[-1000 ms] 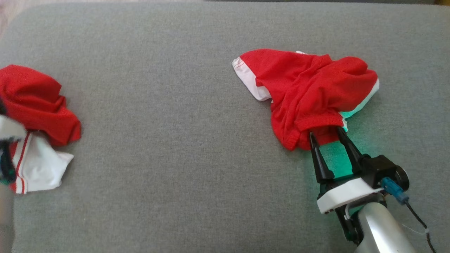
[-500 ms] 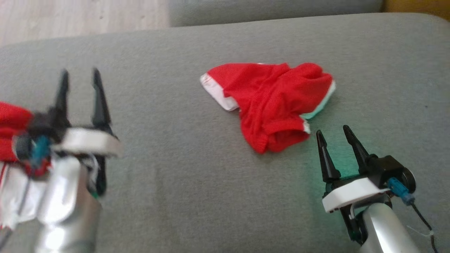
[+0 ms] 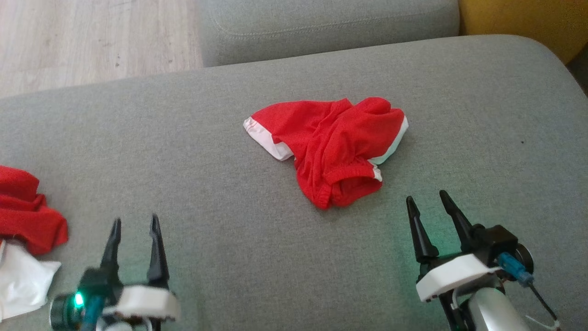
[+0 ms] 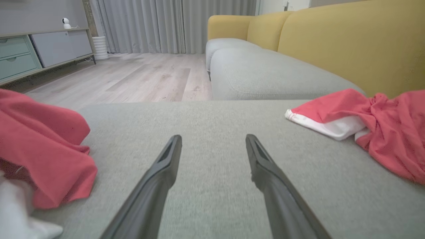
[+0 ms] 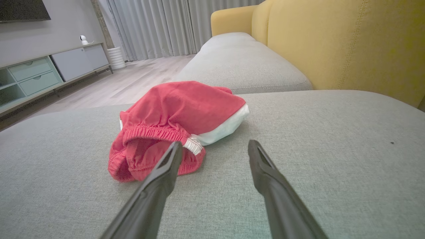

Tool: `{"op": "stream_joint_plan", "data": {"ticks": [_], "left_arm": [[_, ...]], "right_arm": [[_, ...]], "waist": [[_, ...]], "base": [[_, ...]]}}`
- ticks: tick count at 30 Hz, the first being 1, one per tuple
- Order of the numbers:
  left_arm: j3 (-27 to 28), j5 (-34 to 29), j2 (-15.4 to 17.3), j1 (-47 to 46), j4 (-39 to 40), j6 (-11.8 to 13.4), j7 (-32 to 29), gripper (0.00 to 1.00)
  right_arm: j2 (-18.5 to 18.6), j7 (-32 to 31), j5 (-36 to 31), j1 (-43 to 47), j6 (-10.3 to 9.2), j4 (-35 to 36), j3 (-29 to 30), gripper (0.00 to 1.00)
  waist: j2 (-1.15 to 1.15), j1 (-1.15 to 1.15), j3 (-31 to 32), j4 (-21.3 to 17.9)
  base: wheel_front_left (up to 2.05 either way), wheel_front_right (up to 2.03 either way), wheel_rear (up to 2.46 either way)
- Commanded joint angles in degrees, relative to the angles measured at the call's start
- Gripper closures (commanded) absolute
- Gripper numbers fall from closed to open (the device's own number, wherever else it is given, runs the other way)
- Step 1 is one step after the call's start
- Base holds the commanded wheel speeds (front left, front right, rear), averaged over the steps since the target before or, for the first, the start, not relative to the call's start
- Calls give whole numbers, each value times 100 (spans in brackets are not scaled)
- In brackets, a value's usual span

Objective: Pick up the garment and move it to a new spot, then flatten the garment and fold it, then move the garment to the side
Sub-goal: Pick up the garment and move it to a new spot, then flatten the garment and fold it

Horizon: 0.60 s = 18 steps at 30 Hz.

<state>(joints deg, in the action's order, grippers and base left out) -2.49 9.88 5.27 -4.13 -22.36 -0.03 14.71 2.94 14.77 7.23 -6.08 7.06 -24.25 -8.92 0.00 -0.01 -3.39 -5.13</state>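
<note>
As found on the broad grey fabric seat cushion [image 3: 183, 174], entered as item one: red mesh shorts with white side panels and gathered elastic waistband [image 3: 330, 147]. Lay crumpled near the cushion's middle, waistband opening toward the robot, neither flattened nor folded. Judged to be the task's garment.

Right gripper [image 3: 426, 196]: spread wide, held nothing; hovered just short of the waistband, apart from the cloth.
Left gripper [image 3: 135, 219]: likewise spread wide and empty; sat well apart from the shorts, toward the robot's left.

Risks, as judged:
- Could pinch a single layer of the bunched cloth, leaving the rest to drag and twist tighter on any lift.
- Could catch the elastic hem alone and lose it from between the narrow fingertips.
- Could snag the grey upholstery on too low an approach.
- Could take the neighbouring heap for the target.

Surroundings:
- Second heap of red and white cloth [image 3: 27, 220] at the cushion's left edge, near the left gripper; nearest obstruction, likely to be brushed by a leftward sweep.
- Adjoining grey seat cushion [image 3: 321, 27] beyond.
- Yellow upholstered backrest [image 5: 332, 43] to the right.
- Pale wood-plank floor [image 3: 92, 41], grey curtains [image 4: 159, 26] and low sideboard with green drawers [image 4: 20, 56] further off.

Found no obstacle between shorts and either gripper.
</note>
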Motion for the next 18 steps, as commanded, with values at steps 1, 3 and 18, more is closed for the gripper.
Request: {"op": "stream_joint_plan", "data": {"ticks": [1, 3, 18], "left_arm": [[239, -97, 17, -14, 240, -24, 29, 0], [267, -175, -36, 182, 307, -51, 29, 0], [222, -368, -221, 297, 260, -275, 29, 0]], "right_arm": [[-5, 23, 49, -12, 43, 143, -143, 0], [-5, 23, 64, -7, 43, 133, -156, 0], [-6, 23, -30, -242, 43, 9, -175, 0]], "waist": [[0, 1, 14, 6], [0, 1, 27, 20], [0, 1, -225, 183]], "base": [[0, 0, 0], [0, 0, 0], [0, 0, 0]]}}
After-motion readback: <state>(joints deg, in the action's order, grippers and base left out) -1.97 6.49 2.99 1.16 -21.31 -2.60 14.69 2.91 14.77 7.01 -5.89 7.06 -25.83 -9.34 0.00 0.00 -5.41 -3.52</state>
